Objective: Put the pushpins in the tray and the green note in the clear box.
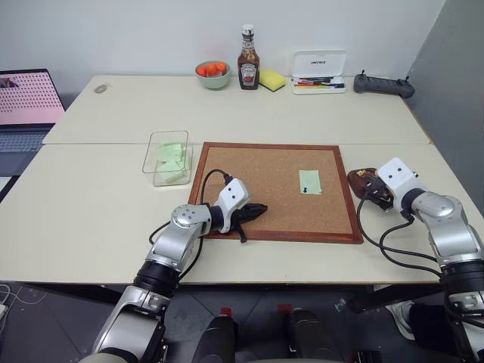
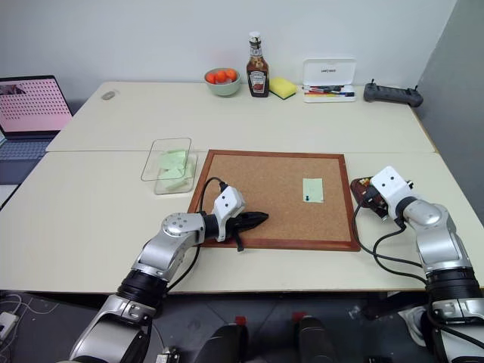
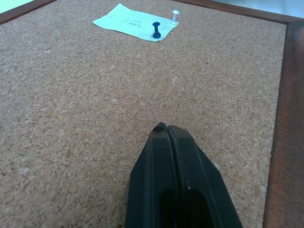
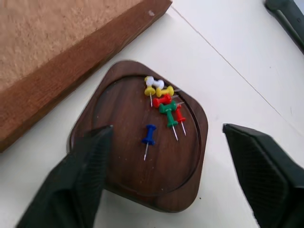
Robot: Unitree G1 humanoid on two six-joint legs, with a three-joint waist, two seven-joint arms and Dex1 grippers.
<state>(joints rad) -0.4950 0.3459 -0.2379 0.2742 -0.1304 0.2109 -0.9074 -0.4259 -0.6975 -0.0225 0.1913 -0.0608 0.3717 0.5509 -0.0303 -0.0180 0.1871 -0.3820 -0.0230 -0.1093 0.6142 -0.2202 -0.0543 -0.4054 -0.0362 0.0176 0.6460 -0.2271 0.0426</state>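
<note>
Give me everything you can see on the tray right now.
The tray is a small, shallow dish of dark brown wood with rounded corners and a raised rim. It sits flat on the table just off the corkboard's frame edge. Inside lie loose pushpins: white, yellow, red and green clustered, one blue apart. The right gripper hovers open above it.

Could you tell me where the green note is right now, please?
The green note lies on the right half of the cork board, a dark pushpin through it, left of the tray.
</note>
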